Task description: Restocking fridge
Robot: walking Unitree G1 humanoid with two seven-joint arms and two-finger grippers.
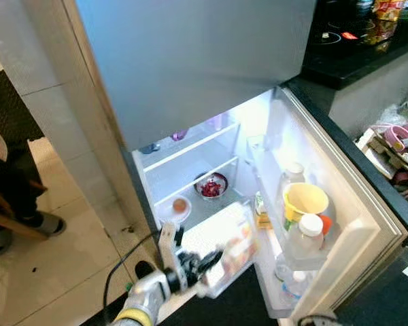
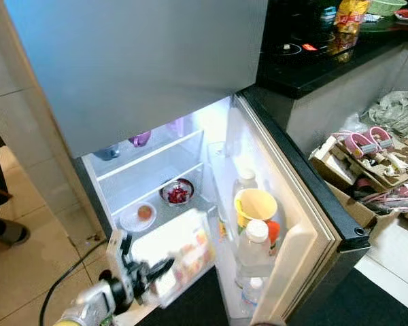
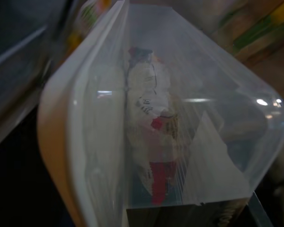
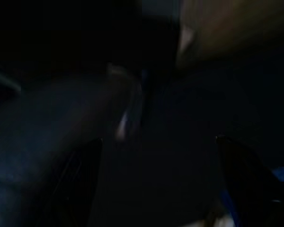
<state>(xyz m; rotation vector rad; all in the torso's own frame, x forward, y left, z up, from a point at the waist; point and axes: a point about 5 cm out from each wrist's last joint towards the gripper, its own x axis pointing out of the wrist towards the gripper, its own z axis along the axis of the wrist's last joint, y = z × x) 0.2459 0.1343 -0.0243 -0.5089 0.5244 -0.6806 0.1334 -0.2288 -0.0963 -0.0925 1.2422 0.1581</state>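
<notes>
held a clear lidded box (image 1: 226, 251) of packed food in the left gripper (image 1: 202, 263), clenched on its near end, long axis pointing away from the wrist toward the open fridge (image 1: 190, 163). hung just short of the lower shelf (image 1: 211, 210), tilted, far end nearest the door (image 1: 340, 224). seen from the left wrist, showed a white wrapped item with red parts inside. judged the next move a push forward and slightly up onto that shelf; left arm clearly the nearer one.

beyond the gripper, on the shelf: a plate (image 1: 175, 209) with one round orange thing, a bowl (image 1: 211, 185) of red bits. to the gripper's right, in the door rack: bottles (image 1: 304, 238), a yellow cup (image 1: 304, 200).

right gripper dark in its wrist view; could not tell its state.
</notes>
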